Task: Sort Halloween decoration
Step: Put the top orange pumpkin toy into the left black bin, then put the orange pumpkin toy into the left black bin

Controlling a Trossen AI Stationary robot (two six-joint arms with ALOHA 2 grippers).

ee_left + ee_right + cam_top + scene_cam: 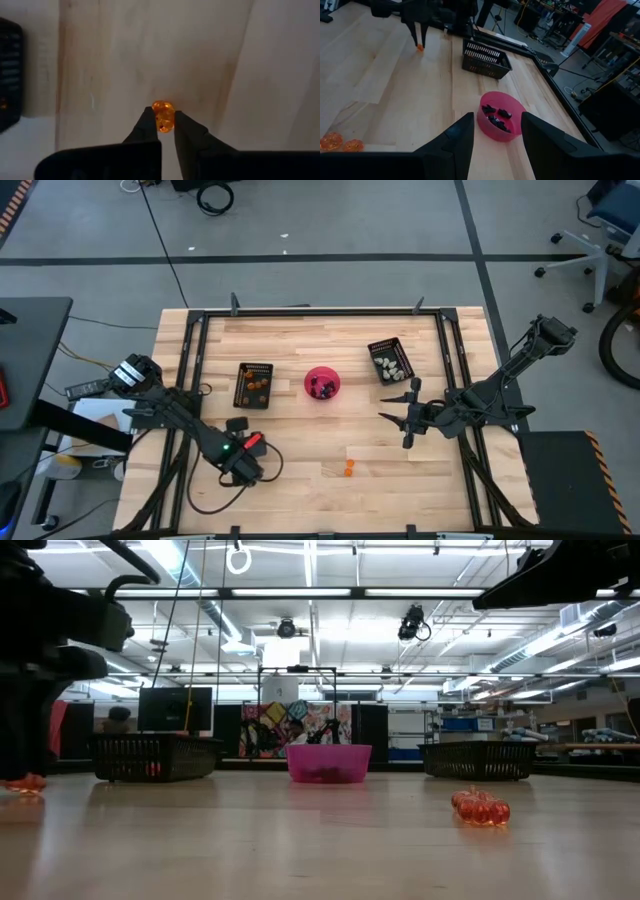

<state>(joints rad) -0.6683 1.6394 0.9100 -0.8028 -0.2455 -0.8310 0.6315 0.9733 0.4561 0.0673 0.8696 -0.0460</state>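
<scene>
Down at the near left of the table [330, 495], the left hand [164, 131] had its two fingers pinched on a small orange trinket [163, 115], right at the wood. The right wrist view caught the same thing from across the table: dark fingertips meeting on an orange speck [420, 47]. So the step in hand looked like a pick-up, grip made, lift not yet made.

A little farther right, still near, another orange piece [348, 468] lay loose on the boards, well apart from either arm; the low view showed it as a small knobbly cluster [481, 809].

On the right side the right hand [398, 413] hovered, fingers spread and holding nothing, pointed inward toward the middle.

Farther back sat the three containers. The pink bowl [322, 383] in the middle held black trinkets [496, 118]. Left of it, the black tray [254, 385] already carried a few orange pieces. On the right, the other black tray [390, 361] held the whitish-grey ones [391, 364].

By my reading, the next move called for raising the pinched orange piece clear of the table, carrying it to the left tray where its colour belongs, and opening over it. It is a tiny thing in a fingertip pinch, so it could slip on the way.
</scene>
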